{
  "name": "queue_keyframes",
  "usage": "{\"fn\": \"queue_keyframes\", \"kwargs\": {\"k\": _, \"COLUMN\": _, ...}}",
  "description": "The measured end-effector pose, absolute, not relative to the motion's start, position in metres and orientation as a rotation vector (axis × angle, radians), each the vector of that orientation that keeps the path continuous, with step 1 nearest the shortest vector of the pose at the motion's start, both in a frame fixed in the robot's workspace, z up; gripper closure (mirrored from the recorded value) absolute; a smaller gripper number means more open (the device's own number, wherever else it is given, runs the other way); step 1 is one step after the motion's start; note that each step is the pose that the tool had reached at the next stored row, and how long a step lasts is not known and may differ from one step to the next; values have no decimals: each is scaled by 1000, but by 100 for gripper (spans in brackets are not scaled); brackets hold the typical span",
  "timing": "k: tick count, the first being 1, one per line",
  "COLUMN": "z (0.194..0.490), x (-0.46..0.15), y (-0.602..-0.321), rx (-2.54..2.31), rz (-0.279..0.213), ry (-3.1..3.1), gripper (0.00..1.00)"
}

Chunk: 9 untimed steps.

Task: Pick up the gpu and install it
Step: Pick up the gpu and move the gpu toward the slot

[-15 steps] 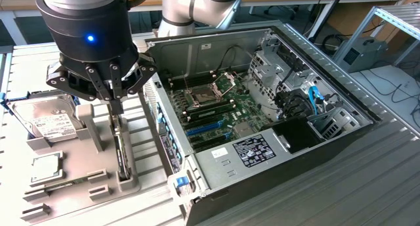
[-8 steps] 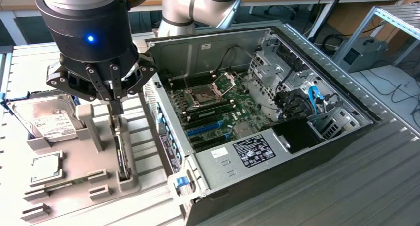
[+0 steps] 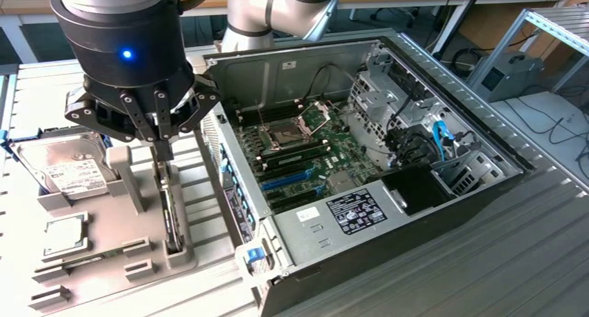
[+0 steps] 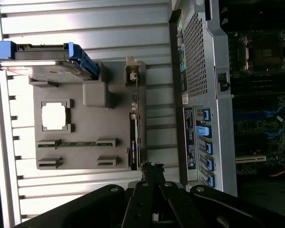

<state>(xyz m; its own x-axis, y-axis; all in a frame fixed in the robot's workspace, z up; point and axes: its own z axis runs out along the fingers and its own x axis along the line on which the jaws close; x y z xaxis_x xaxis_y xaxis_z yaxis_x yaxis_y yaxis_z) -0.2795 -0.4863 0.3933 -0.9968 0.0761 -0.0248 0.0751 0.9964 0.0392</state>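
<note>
On the tray (image 3: 101,213) (image 4: 95,123), at its edge toward the exterior view's left, a drive (image 3: 60,171) (image 4: 47,69) with a white label stands propped in its holder, a blue carrier around it in the wrist view. Just beside it in the tray lies a square CPU (image 3: 65,236) (image 4: 54,115) in a shallow pocket, and a memory stick (image 4: 76,143) stands on its long edge in the slots of small blocks.

Along the tray's edge toward the exterior view's right, the gpu (image 3: 168,207) (image 4: 134,142) stands on its long edge in a narrow slot, uninstalled. Over the far end of that slot hangs the gripper (image 3: 163,151) (image 4: 149,166). Its jaws are drawn fully together to a narrow point, and the tips sit at or just above the gpu's top edge. Whether they touch it cannot be told, and they do not visibly clasp it.

Just beside the tray, further toward the exterior view's right, the case (image 3: 515,158) (image 4: 199,57) lies open on its side. Inside it are the motherboard (image 3: 294,158) (image 4: 261,95) with blue slots and a labelled power supply (image 3: 354,213).
</note>
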Motion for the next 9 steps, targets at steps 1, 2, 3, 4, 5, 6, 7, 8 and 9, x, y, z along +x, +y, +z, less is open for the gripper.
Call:
{"fn": "queue_keyframes", "kwargs": {"k": 1, "z": 393, "x": -280, "y": -486, "rx": 118, "rz": 60, "ry": 3112, "gripper": 89}}
{"fn": "queue_keyframes", "kwargs": {"k": 2, "z": 393, "x": -280, "y": -486, "rx": 118, "rz": 60, "ry": 3112, "gripper": 89}}
{"fn": "queue_keyframes", "kwargs": {"k": 3, "z": 393, "x": -280, "y": -486, "rx": 118, "rz": 60, "ry": 3112, "gripper": 83}}
{"fn": "queue_keyframes", "kwargs": {"k": 4, "z": 393, "x": -280, "y": -486, "rx": 118, "rz": 60, "ry": 3112, "gripper": 76}}
{"fn": "queue_keyframes", "kwargs": {"k": 5, "z": 393, "x": -280, "y": -486, "rx": 118, "rz": 60, "ry": 3112, "gripper": 70}}
{"fn": "queue_keyframes", "kwargs": {"k": 6, "z": 393, "x": -280, "y": -486, "rx": 118, "rz": 60, "ry": 3112, "gripper": 70}}
{"fn": "queue_keyframes", "kwargs": {"k": 7, "z": 393, "x": -280, "y": -486, "rx": 118, "rz": 60, "ry": 3112, "gripper": 64}}
{"fn": "queue_keyframes", "kwargs": {"k": 8, "z": 393, "x": -280, "y": -486, "rx": 118, "rz": 60, "ry": 3112, "gripper": 58}}
{"fn": "queue_keyframes", "kwargs": {"k": 9, "z": 393, "x": -280, "y": -486, "rx": 118, "rz": 60, "ry": 3112, "gripper": 58}}
